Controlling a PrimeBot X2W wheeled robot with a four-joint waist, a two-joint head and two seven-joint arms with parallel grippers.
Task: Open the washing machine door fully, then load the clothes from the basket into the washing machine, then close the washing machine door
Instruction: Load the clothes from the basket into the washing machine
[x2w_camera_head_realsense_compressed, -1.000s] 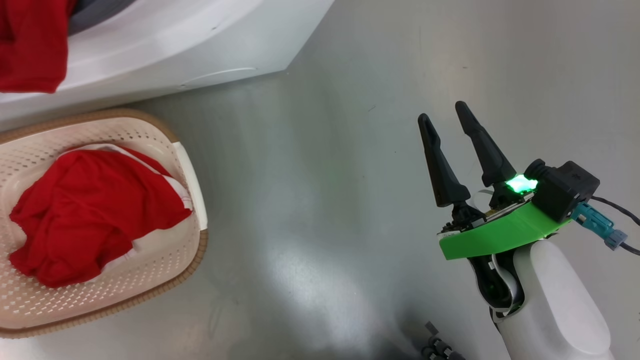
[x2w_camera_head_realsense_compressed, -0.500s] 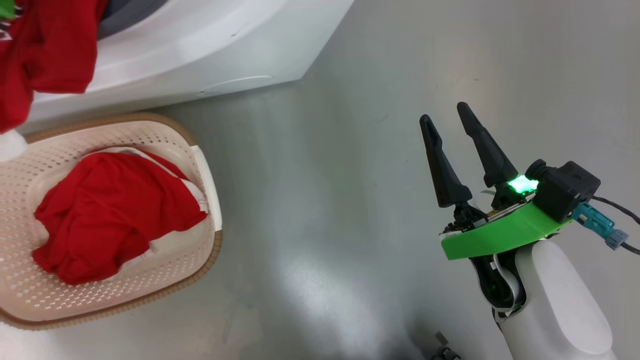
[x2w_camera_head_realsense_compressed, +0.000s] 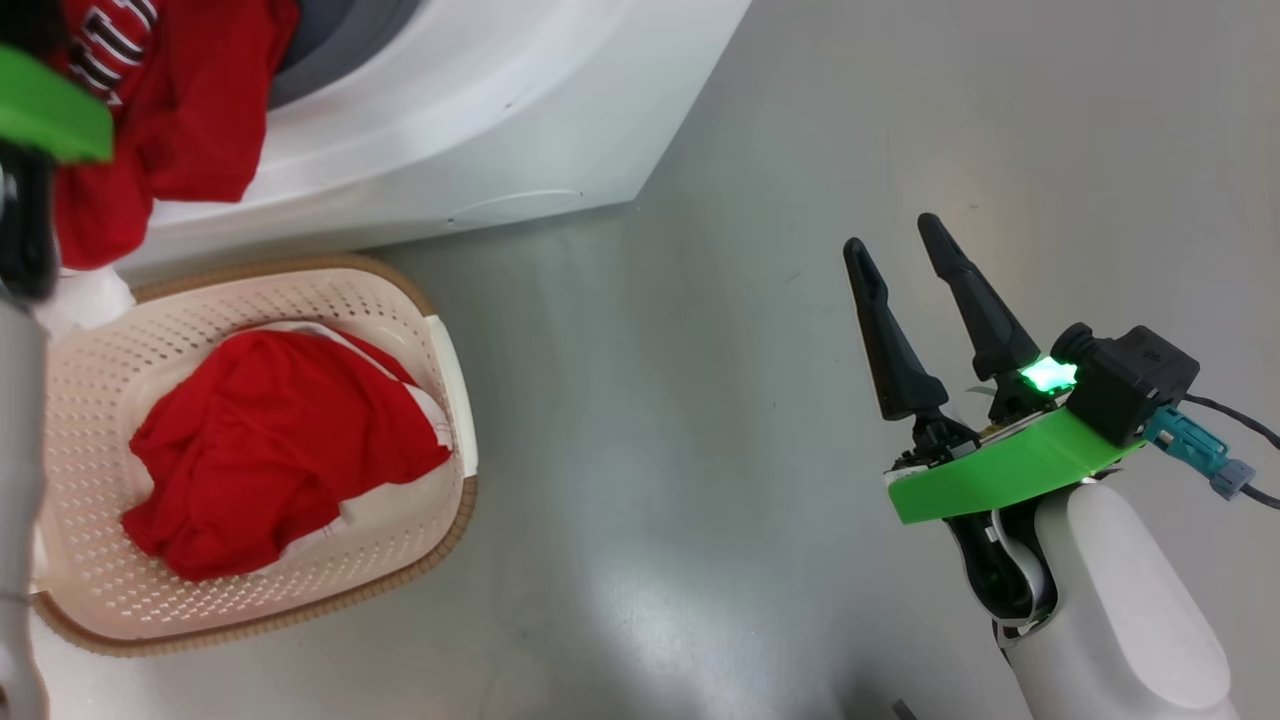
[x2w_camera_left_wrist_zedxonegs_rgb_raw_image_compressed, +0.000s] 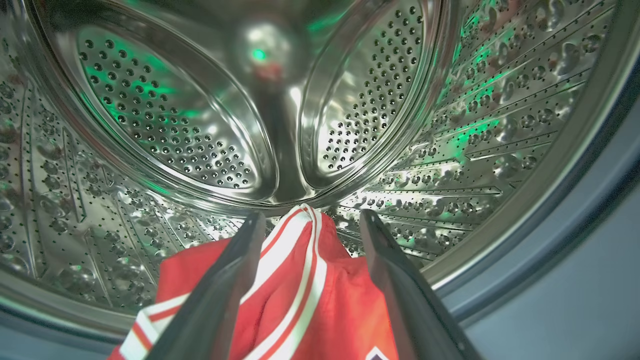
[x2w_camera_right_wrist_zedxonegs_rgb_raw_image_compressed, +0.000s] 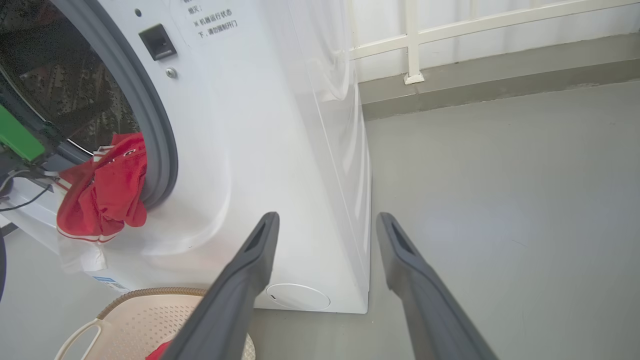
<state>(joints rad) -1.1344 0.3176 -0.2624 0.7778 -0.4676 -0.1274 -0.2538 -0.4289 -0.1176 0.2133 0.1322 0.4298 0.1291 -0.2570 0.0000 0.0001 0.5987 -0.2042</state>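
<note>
Clothes (x2w_camera_right_wrist_zedxonegs_rgb_raw_image_compressed: 102, 192): one red striped piece draped over washing machine (x2w_camera_right_wrist_zedxonegs_rgb_raw_image_compressed: 280, 150) mouth, left of frame, between wide-spread left jaws, possibly touching; more in basket (x2w_camera_head_realsense_compressed: 390, 305), lower left. Right jaws wide above floor (x2w_camera_head_realsense_compressed: 650, 400), lower right.

Laundry corner, utility room or balcony by the look of it. White front-loading washing machine (x2w_camera_right_wrist_zedxonegs_rgb_raw_image_compressed: 280, 150) on bare grey floor (x2w_camera_right_wrist_zedxonegs_rgb_raw_image_compressed: 500, 200); cream basket (x2w_camera_head_realsense_compressed: 180, 330) beside it; white railing (x2w_camera_right_wrist_zedxonegs_rgb_raw_image_compressed: 413, 45) at floor's far edge.
</note>
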